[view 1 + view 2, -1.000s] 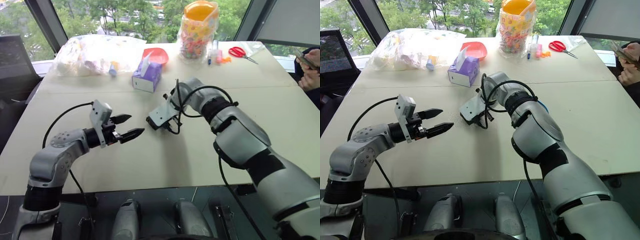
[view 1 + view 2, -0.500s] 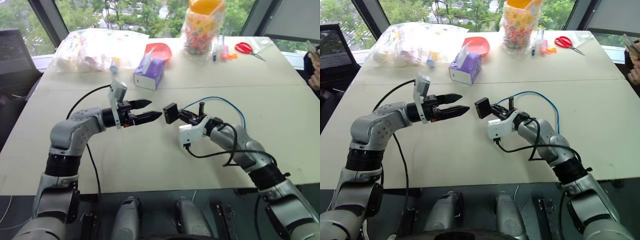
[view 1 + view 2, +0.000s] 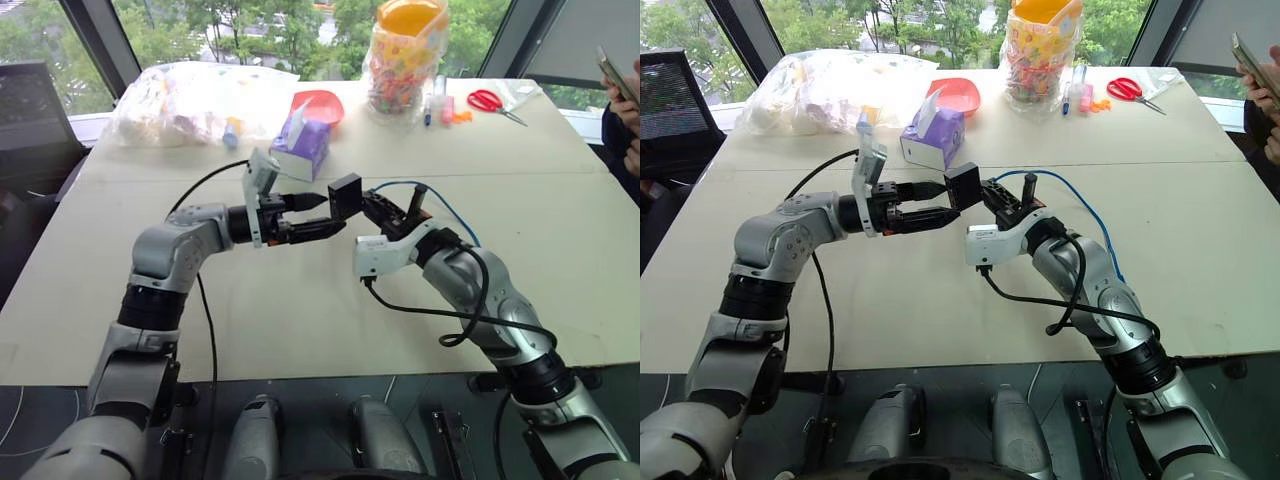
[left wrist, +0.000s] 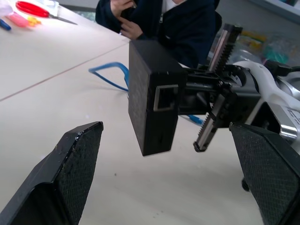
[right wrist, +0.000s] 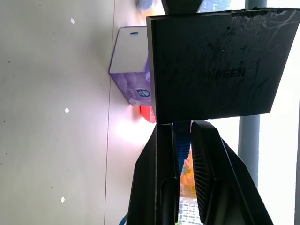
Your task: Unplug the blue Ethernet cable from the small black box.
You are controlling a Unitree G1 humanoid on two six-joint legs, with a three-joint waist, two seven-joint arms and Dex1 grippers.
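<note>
— Where's the small black box [image 3: 345,196]?
— Lifted above the table's [image 3: 300,310] middle; my right gripper [image 3: 372,208] is pinched on the blue Ethernet cable [image 3: 455,215] at it.
— Left gripper [image 3: 318,215]?
— Spread wide, just beside the box.

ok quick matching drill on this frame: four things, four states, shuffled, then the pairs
Things:
1. left gripper
2. right gripper
3. small black box
4. red scissors

States:
A. lying at the table's far right corner
B. shut on the blue Ethernet cable just behind the box
C. open, fingers level and pointing at the box
D. held up off the table between the two grippers

Pairs: 1-C, 2-B, 3-D, 4-A
</note>
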